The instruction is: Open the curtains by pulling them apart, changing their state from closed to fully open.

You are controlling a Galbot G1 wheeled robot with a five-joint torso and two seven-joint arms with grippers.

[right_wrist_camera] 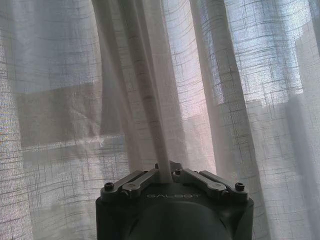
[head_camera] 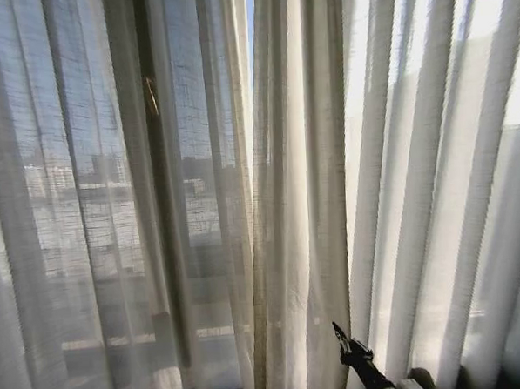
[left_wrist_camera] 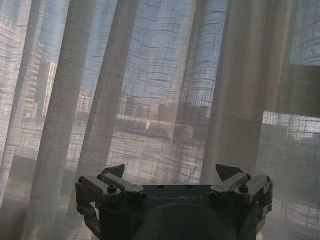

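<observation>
Right now I am pinching a narrow vertical fold of the curtains point(right_wrist_camera: 150, 90) in my right gripper point(right_wrist_camera: 167, 170), its fingers drawn together around that pleat just above the gripper body. From the head view, my right gripper point(head_camera: 342, 338) is sitting low, well to the right of the inner hemmed edge of the right-hand panel, with the thin slit between the two panels lying a good way off to its left. The fabric is hanging in long vertical pleats, so I judge the pull must be running sideways, toward my right, across that long axis. My left gripper point(left_wrist_camera: 172, 175) is waiting with its fingers spread wide, holding nothing, facing the left panel of the curtains point(left_wrist_camera: 165, 90) close ahead. Behind the left panel a dark window frame bar point(head_camera: 160, 208) is standing upright, but it is lying beyond the cloth, not in my way.
</observation>
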